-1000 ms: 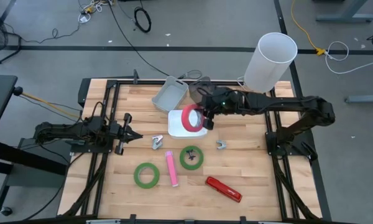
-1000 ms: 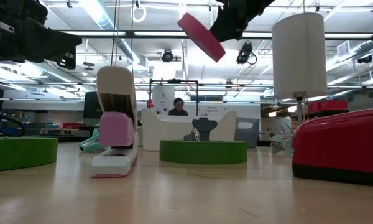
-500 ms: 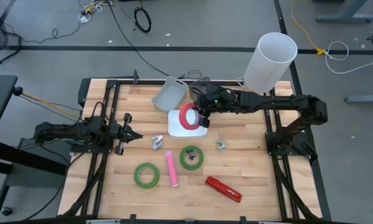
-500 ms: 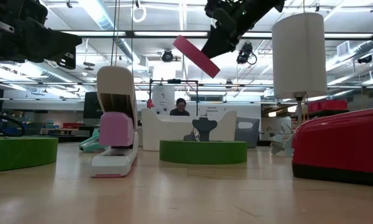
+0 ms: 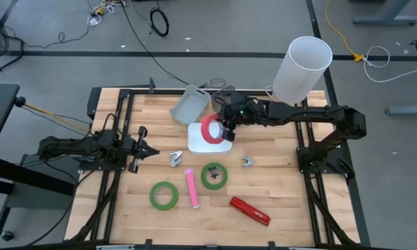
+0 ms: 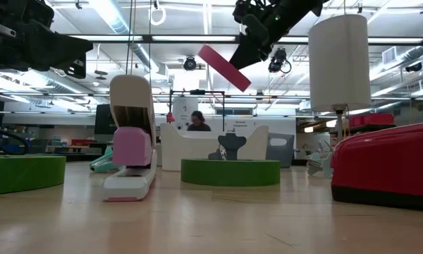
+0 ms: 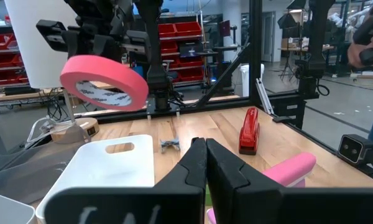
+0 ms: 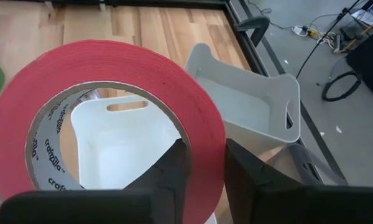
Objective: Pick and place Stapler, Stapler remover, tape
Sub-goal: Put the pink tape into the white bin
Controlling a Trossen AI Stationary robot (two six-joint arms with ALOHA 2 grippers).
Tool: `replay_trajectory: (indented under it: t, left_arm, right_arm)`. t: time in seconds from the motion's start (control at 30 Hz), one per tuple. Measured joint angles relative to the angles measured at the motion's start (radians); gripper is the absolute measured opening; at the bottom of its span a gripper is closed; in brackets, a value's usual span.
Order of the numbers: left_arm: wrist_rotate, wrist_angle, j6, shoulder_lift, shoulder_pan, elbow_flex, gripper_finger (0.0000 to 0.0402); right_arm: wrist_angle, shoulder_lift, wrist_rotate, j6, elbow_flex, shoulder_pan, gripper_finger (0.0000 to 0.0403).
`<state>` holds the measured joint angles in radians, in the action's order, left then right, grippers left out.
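My right gripper [image 5: 224, 131] holds a red tape roll [image 5: 210, 130] in the air above a white bin [image 5: 197, 142] at the table's middle far side. The roll shows tilted in the low view [image 6: 224, 67]. Two green tape rolls [image 5: 164, 195] [image 5: 213, 176], a pink stapler [image 5: 191, 187], a red stapler [image 5: 249, 211] and two small staple removers [image 5: 175, 159] [image 5: 247, 161] lie on the table. My left gripper [image 5: 143, 147] waits shut at the table's left, its fingers level. My right gripper pinches the red roll's wall [image 8: 205, 155], with one finger [image 8: 171, 167] inside the open centre and the other [image 8: 245, 169] outside. It comes slanting down from the table's right. The roll hangs tilted, clear of the white bin below it.
A grey bin [image 5: 190, 104] stands upright next to the white bin's far side. A tall white cylinder [image 5: 302, 66] stands at the far right corner. A black frame [image 5: 118, 104] runs round the table. Bare wood lies along the near edge.
My right gripper has come down a little and gone slightly toward the table's left with the red roll. The roll stays tilted in the hold and now hangs lower over the white bin.
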<state>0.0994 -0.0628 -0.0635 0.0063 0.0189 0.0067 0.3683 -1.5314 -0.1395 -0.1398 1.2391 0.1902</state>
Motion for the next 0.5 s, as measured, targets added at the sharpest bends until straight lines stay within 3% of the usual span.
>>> replay_trajectory:
  t: [0.5]
  left_arm:
    - [0.000, 0.000, 0.000, 0.000, 0.000, 0.000, 0.0007]
  right_arm:
    - [0.000, 0.000, 0.000, 0.000, -0.017, 0.000, 0.0082]
